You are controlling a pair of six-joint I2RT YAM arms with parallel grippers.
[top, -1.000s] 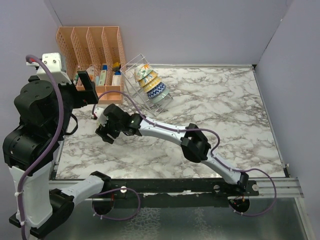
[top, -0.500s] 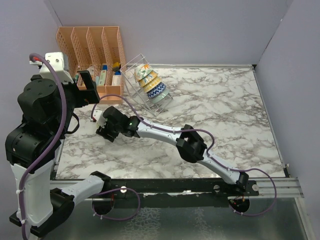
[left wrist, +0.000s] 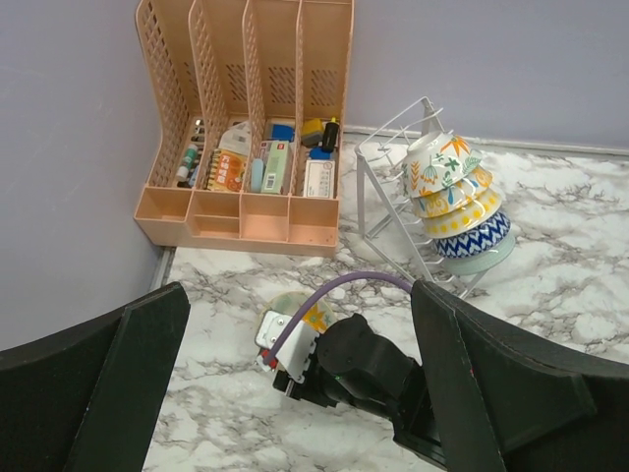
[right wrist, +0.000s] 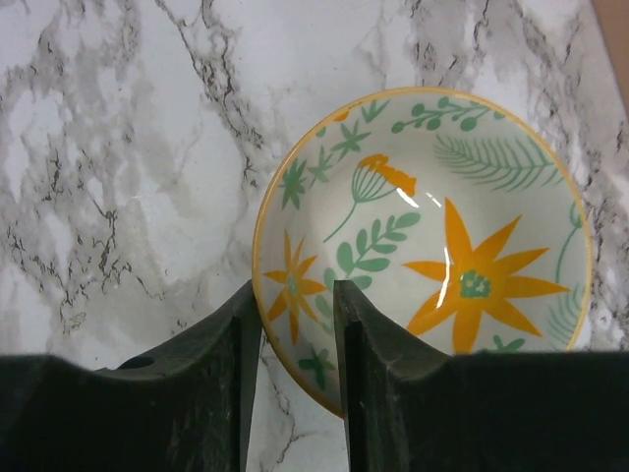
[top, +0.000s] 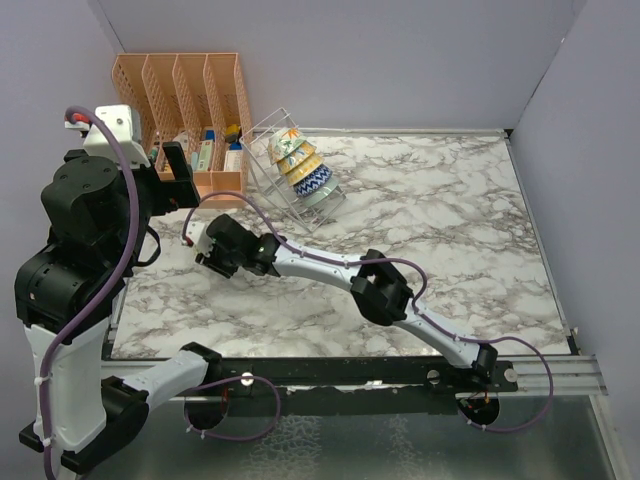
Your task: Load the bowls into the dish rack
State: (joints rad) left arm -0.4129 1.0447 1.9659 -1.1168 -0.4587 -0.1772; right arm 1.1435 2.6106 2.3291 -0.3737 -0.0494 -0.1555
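Right gripper [right wrist: 297, 290] is down at the left side of the marble table [top: 440, 200], with the arm stretched across from the right base. Its fingers [right wrist: 211, 383] sit a narrow gap apart astride the near rim of a floral bowl [right wrist: 442, 256], one finger outside and one inside. Can't tell whether they actually pinch the rim. The bowl is upright on the table, cream with orange flowers, green leaves and a yellow edge. It sits just in front of the orange file organizer [left wrist: 246, 59] and apart from the wire dish rack [left wrist: 393, 147].

The rack stands beside the organizer at the back and holds a nested, tilted row of bowls. A floral one [left wrist: 437, 162] is on top, a blue zigzag one [left wrist: 474, 236] lower down, and a teal one [left wrist: 486, 261] at the bottom (those between are partly hidden).

Left gripper [left wrist: 300, 287] is raised high over the left edge, looking down at all this. Its fingers are spread wide and hold nothing.
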